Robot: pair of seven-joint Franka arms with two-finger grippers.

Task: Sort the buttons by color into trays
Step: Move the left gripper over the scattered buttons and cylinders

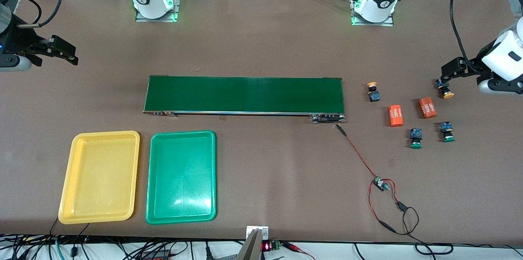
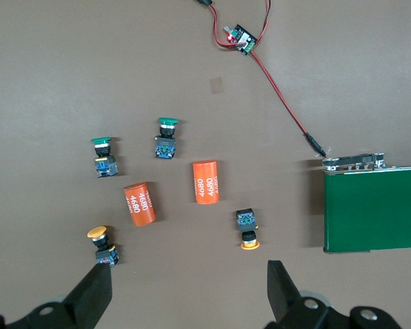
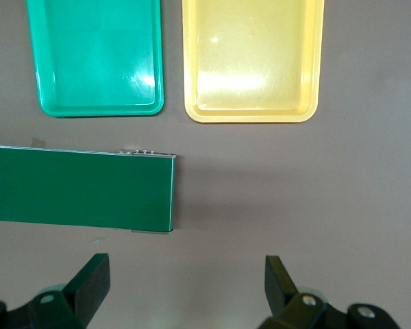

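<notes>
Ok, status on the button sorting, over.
Left claw open over a yellow-capped push-button; right claw open, waiting. Yellow plastic tray and green plastic tray hold nothing. Two orange cylinders among buttons.

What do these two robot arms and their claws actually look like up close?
Both arms are glossy white with rounded shells, standing on metal base plates lit by green lights. A black band rings each lower segment, and black cables loop off the arms. The left gripper and right gripper are matte black, each with two flat, tapering fingers.
</notes>
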